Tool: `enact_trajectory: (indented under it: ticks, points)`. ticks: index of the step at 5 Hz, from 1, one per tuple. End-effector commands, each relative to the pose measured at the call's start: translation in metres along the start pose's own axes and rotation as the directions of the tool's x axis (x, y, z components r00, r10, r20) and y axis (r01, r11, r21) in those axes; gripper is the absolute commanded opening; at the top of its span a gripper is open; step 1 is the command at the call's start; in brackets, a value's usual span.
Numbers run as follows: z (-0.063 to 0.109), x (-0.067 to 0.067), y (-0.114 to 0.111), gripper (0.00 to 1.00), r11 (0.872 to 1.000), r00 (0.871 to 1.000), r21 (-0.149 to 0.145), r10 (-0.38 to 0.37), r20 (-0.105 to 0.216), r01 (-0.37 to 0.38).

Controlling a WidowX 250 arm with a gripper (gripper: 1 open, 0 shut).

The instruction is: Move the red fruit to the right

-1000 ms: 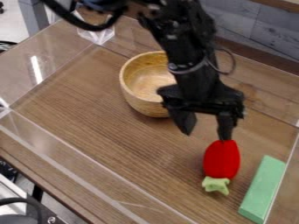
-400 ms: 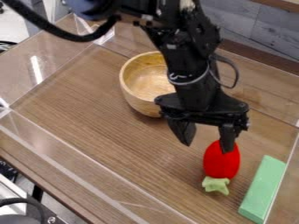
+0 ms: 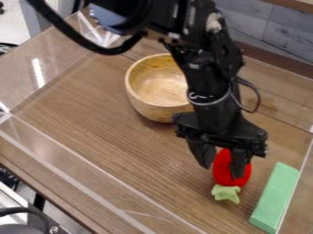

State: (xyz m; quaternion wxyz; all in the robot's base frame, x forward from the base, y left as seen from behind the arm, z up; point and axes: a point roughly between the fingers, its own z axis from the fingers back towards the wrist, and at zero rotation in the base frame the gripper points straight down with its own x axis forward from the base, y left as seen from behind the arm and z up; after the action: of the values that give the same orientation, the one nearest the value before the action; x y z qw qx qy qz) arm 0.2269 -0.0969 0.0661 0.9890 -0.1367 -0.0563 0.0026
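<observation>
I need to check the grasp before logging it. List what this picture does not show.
- Strawberry: its upper part is partly hidden behind the claw; some red between the fingers, the lower red part and the green leaves show.
- Grip: whether the fingers actually press the strawberry cannot be told.
- Bowl: its right rim is covered by the arm.

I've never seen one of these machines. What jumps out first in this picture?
The black robot arm's hand reaches down at right of center, its fingers straddling a bright red fruit with a green leafy end. Behind it sits a wooden bowl, and a flat light green block lies at the lower right.
</observation>
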Motion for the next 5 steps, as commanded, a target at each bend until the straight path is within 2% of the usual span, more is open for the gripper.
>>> enact_trajectory:
  ticks: [1,2,3,4,5]
  points:
    - [0.021,0.020,-0.003,0.00,0.998,0.997,-0.017,-0.062,0.037,0.063]
    - [0.054,0.035,0.002,0.00,0.995,0.993,-0.026,-0.093,0.076,0.095]
    - [0.055,0.031,-0.001,0.00,0.995,0.993,-0.024,-0.093,0.074,0.095]
    - [0.046,0.026,-0.001,1.00,0.995,0.994,-0.022,-0.099,0.053,0.100]
    - [0.026,0.018,-0.001,1.00,0.996,0.996,-0.017,-0.087,0.037,0.087]
